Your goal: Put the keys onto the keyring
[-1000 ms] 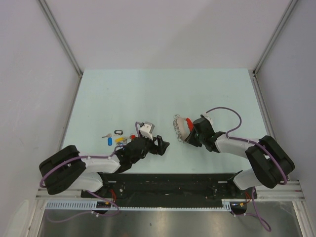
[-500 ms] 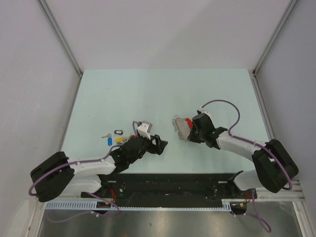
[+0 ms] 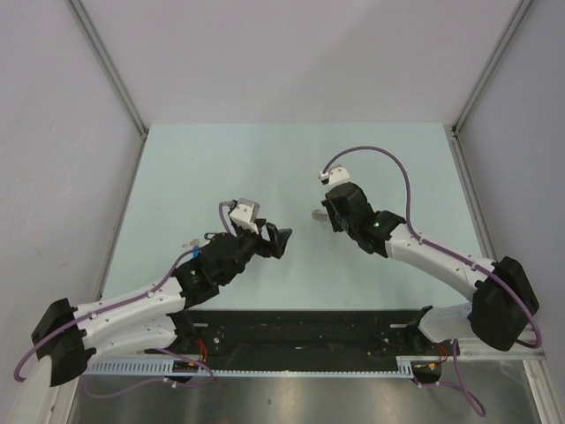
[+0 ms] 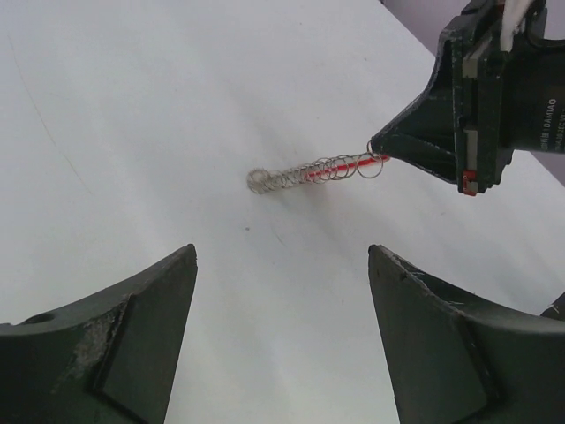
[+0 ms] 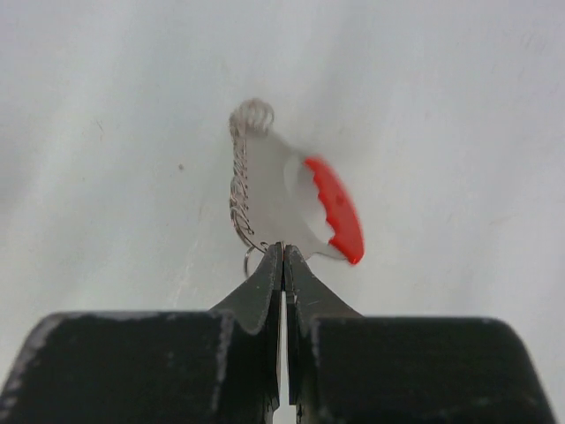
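Note:
My right gripper [image 3: 325,215] is shut on the keyring [image 5: 269,190] and holds it by its near edge. The red curved band [image 5: 340,212] is on the right and the grey wire chain [image 5: 237,181] on the left. In the left wrist view the keyring [image 4: 309,170] shows edge-on, sticking out from the right gripper [image 4: 381,152] above the table. My left gripper [image 3: 279,238] is open and empty, its fingers [image 4: 141,327] spread wide and facing the keyring. The keys are almost wholly hidden under my left arm; only a small silvery bit [image 3: 188,241], a blue bit and a black-rimmed bit show.
The pale green table [image 3: 265,159] is bounded by grey walls at the left, right and back. A metal rail [image 3: 300,349] with both arm bases runs along the near edge.
My right gripper has carried the keyring up and toward the far side. My left arm has risen, its gripper moving mostly straight up and now covering the keys.

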